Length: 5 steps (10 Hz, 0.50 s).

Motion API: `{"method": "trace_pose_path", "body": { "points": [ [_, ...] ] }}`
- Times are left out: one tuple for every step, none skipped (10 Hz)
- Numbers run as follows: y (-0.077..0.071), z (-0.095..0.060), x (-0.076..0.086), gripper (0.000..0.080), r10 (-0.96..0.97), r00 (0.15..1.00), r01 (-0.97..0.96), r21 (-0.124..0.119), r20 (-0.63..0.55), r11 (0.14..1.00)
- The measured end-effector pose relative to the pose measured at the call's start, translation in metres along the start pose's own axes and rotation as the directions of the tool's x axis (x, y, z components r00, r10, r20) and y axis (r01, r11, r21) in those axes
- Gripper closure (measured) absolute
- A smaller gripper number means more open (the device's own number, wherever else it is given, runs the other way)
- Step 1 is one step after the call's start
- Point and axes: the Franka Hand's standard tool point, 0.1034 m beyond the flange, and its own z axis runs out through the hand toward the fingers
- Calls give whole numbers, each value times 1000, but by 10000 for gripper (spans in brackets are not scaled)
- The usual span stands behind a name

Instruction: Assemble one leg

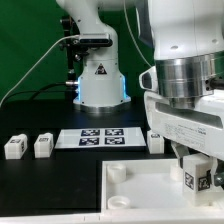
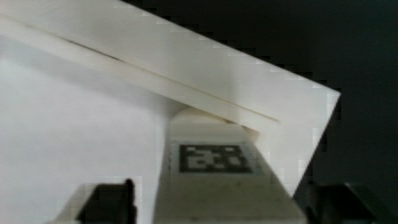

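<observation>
A leg point(image 2: 214, 150), a white block with a black-and-white tag, stands upright between my fingers over a corner of the large white panel point(image 2: 71, 120). My gripper point(image 2: 219, 203) straddles it. One finger point(image 2: 111, 202) stands a little apart from the leg's side, and the other point(image 2: 342, 200) is close against it. In the exterior view the gripper point(image 1: 193, 176) is at the right, with the leg point(image 1: 190, 181) at the panel's point(image 1: 140, 190) near right corner. The leg's lower end is hidden.
Two more legs point(image 1: 14, 147) point(image 1: 42, 145) stand at the exterior view's left, and one point(image 1: 157, 140) beside the marker board point(image 1: 100, 137). The panel has round sockets point(image 1: 117, 172) point(image 1: 117, 203). The robot base point(image 1: 100, 80) is behind.
</observation>
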Motion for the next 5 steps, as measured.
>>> {"method": "trace_pose_path", "body": {
  "points": [
    [0, 0, -1, 188, -59, 998, 59, -1, 0, 998],
    [0, -1, -4, 188, -192, 981, 192, -3, 3, 981],
    [0, -4, -4, 157, -372, 928, 372, 1, 1, 928],
    [-1, -5, -4, 157, -520, 854, 520, 2, 0, 854],
    [-2, -4, -5, 151, -636, 772, 636, 0, -10, 772]
  ]
}}
